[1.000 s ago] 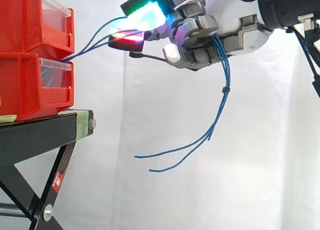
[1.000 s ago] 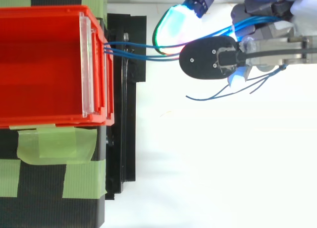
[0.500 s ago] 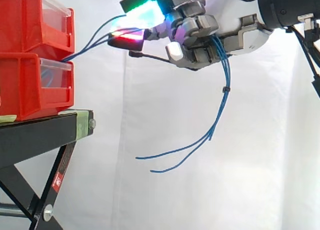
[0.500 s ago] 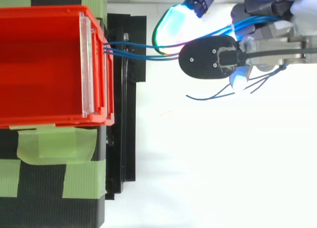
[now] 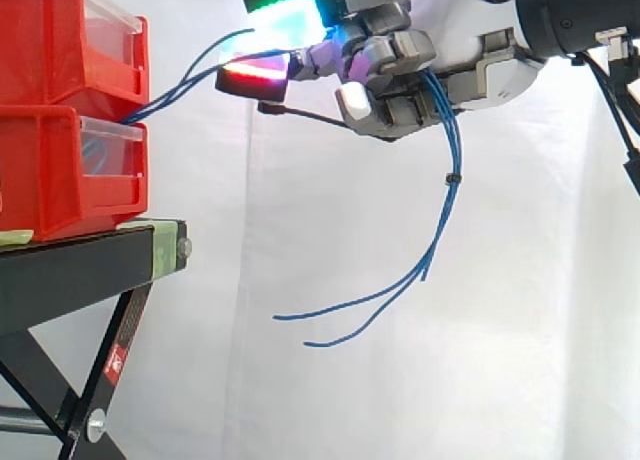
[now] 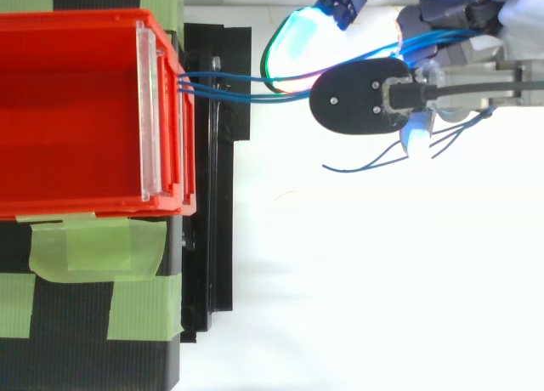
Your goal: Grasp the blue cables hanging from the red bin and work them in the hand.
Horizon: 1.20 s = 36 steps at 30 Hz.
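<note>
- The hand (image 5: 450, 60) has its fingers curled round the blue cables (image 5: 450, 160), holding them against the palm.
- Left of the hand, the cables stretch in a shallow arc to the front top edge of the lower red bin.
- Below the hand, their loose ends hang free and curve away to the left.
- Well left of the hand and lower, this red bin (image 5: 50, 175) sits on the black stand (image 5: 80, 265), which carries green tape (image 6: 85, 251).
- The white curtain (image 5: 520, 330) hangs behind the hand.
</note>
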{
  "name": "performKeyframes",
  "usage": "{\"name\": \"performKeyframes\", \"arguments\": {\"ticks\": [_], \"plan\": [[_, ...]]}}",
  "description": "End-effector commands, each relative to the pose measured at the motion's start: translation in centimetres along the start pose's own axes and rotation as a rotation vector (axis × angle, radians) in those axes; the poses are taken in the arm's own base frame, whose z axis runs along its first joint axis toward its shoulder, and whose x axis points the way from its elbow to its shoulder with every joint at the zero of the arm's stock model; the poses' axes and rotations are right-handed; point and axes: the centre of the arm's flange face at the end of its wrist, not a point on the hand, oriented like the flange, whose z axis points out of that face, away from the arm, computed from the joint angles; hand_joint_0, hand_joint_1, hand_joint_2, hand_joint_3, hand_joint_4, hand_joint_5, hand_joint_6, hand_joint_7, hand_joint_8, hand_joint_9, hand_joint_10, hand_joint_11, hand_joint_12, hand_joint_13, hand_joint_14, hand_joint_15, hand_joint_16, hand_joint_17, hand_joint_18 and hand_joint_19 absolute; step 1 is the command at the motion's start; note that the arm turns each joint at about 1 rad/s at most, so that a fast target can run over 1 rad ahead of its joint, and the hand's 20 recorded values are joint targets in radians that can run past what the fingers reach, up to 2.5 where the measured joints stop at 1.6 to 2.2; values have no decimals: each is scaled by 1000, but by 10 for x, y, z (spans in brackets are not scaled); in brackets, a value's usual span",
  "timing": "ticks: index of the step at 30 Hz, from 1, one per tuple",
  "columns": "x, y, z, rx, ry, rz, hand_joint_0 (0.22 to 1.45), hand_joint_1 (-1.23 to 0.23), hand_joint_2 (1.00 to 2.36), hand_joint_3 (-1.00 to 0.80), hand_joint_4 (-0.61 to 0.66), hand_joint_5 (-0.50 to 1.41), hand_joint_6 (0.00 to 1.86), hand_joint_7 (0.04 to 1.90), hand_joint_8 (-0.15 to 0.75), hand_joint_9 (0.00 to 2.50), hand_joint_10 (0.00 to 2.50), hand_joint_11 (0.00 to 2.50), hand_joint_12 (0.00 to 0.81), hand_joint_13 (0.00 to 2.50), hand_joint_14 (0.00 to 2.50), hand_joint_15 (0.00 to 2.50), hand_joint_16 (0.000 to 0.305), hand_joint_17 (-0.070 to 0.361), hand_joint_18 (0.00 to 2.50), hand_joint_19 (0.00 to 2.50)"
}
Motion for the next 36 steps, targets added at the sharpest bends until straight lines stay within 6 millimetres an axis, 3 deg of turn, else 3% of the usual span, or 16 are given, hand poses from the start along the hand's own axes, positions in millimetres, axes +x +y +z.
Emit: {"name": "performKeyframes", "arguments": {"ticks": [1,4,10,14,25,36], "plan": [[0,0,0,1,0,-1,946,-636,1022,-274,275,337,21,1329,474,705,2500,2500,540,972,2500,1753,53,119,1283,690],[0,0,0,1,0,-1,965,-633,1023,-235,283,339,25,1328,476,714,2500,2500,539,983,2500,1755,51,115,1299,710],[0,0,0,1,0,-1,925,-639,1020,-458,286,340,23,1330,480,725,2500,2500,541,986,2500,1770,51,115,1304,715],[0,0,0,1,0,-1,941,-642,1021,-445,296,342,27,1329,475,732,2500,2500,537,993,2500,1761,50,113,1309,719],[3,0,-2,0,6,12,1003,-629,1026,-157,282,349,42,1313,436,738,2500,2500,537,1004,2500,1762,49,110,1328,722],[4,0,-2,0,8,16,1057,-667,1017,317,271,361,69,1301,405,707,2500,2500,549,1006,2500,1762,55,124,1270,538]]}}
